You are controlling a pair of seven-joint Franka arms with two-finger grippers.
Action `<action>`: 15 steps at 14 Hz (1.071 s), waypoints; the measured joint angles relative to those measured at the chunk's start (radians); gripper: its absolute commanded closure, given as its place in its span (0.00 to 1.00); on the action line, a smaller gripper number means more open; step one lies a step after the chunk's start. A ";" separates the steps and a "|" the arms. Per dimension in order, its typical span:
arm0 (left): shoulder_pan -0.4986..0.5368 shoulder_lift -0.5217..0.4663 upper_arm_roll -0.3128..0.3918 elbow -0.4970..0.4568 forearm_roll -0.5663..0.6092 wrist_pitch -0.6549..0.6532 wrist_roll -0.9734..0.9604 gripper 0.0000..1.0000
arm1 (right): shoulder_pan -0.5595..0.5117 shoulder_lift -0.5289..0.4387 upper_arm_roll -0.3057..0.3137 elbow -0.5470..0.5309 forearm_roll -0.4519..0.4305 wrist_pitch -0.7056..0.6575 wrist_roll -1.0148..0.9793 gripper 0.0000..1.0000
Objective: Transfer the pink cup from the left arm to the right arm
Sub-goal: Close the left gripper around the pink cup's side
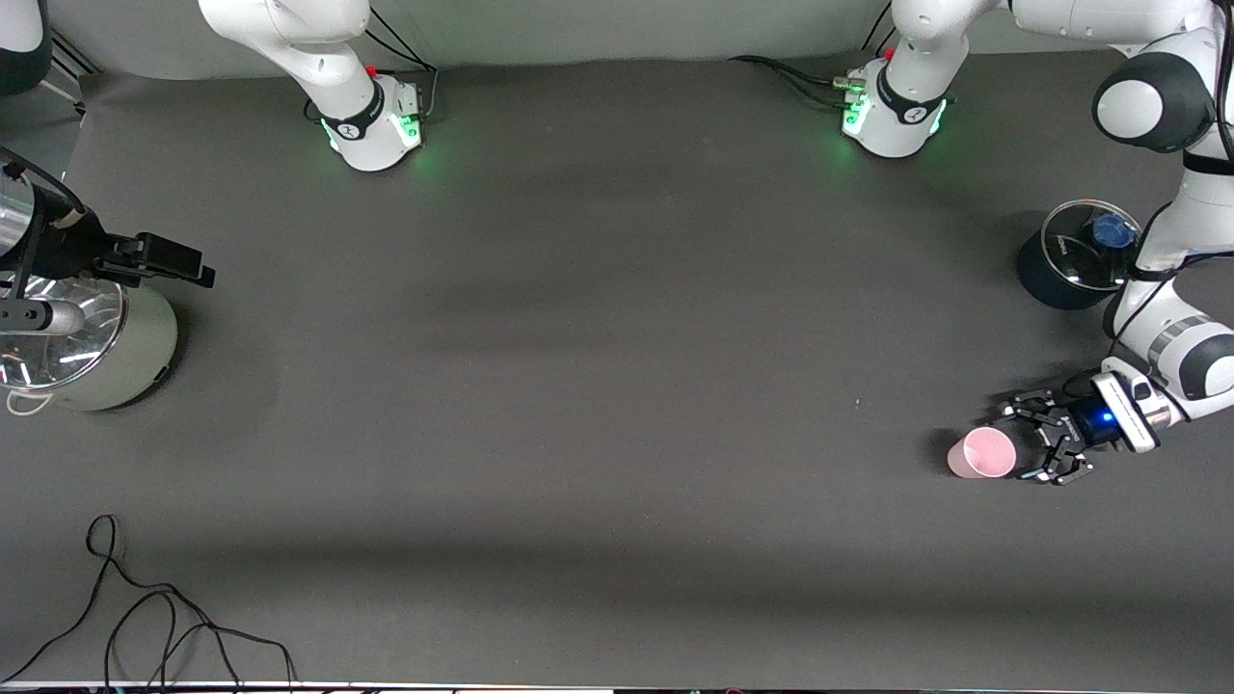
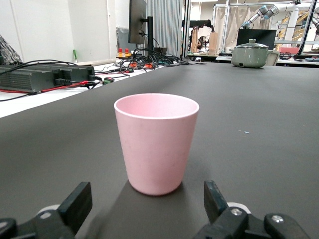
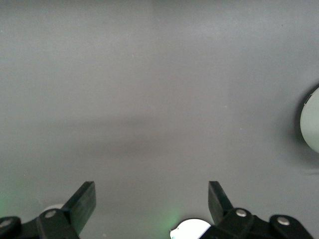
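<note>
From the front camera I see the pink cup standing upright on the dark surface, at the left arm's end and fairly near the camera. My left claw sits low, just beside the cup on the side toward the surface's edge, its black linkage fingers spread wide, one a little farther from the camera than the cup and one a little nearer. The fingertips reach about level with the cup's edge, and I cannot tell from here whether they touch it. Farther from the camera at that same end stands a dark pot with a glass lid and a blue knob. At the right arm's end my right claw hangs over the rim of a pale green pot, which has its clear glass lid on. A loose black cable lies near the front edge.

Through the left wrist camera the cup stands straight ahead, upright and empty, between the two black fingertips, which stand wide apart and clear of its sides. A green lidded pot shows far off down the surface.

Through the right wrist camera the fingertips are spread wide with nothing between them, only bare surface below, and a sliver of the pale pot at the frame's edge.
</note>
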 measured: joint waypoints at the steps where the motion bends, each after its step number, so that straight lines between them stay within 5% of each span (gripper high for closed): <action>1: -0.001 0.003 -0.011 0.000 0.000 0.015 0.000 0.00 | 0.000 0.000 0.000 0.000 0.000 0.000 0.000 0.00; 11: -0.059 0.009 -0.035 -0.001 -0.021 0.078 0.003 0.01 | 0.000 0.000 0.000 0.000 0.000 0.000 0.000 0.00; 15: -0.060 0.009 -0.034 -0.001 -0.020 0.079 0.007 0.37 | 0.000 0.000 0.000 0.000 0.000 0.000 0.000 0.00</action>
